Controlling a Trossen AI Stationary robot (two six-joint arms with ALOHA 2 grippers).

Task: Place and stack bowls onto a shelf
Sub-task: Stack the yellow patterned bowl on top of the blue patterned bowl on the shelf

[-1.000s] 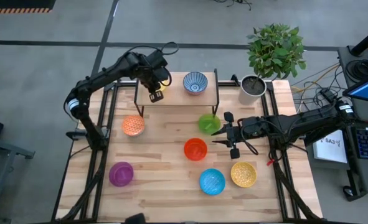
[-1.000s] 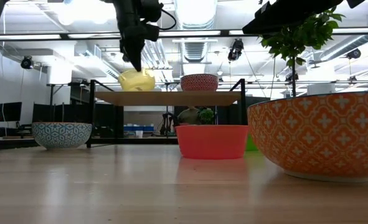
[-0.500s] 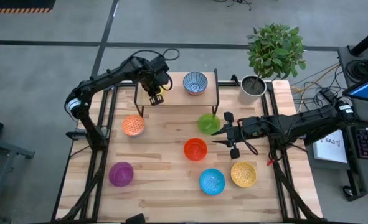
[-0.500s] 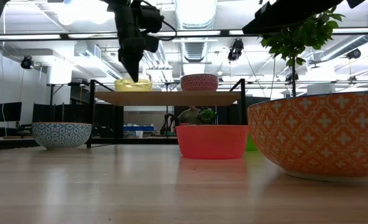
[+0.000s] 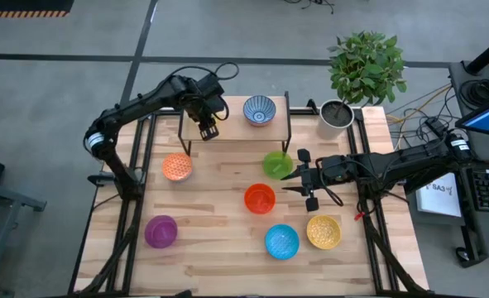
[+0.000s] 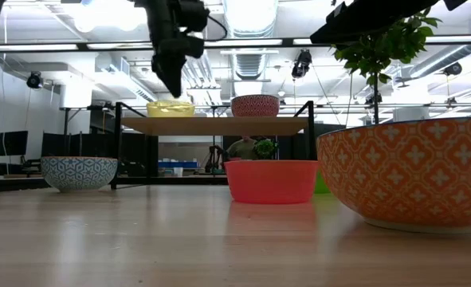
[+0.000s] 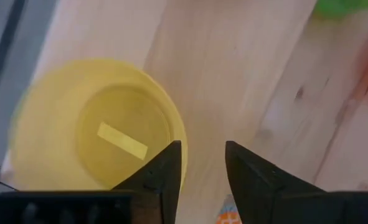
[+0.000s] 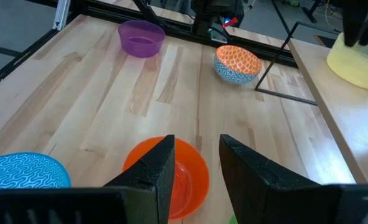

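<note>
The left hand (image 5: 206, 128) hovers with fingers parted above the yellow bowl (image 6: 170, 108), which sits free on the shelf (image 6: 219, 124), leaving room beside the patterned bowl (image 5: 259, 109). The right hand (image 5: 303, 176) waits, empty and narrowly parted, over the bench (image 5: 219, 223).

yellow bowl (image 5: 212, 126) mostly hidden under left gripper (image 5: 208, 130), high view

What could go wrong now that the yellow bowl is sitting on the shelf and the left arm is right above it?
1. The left gripper, fingers apart, hangs just over the yellow bowl; a sideways move might clip its rim.
2. That bowl sits near the shelf end, so a nudge could tip it off.
3. The patterned bowl shares the plank, leaving little room.
</note>
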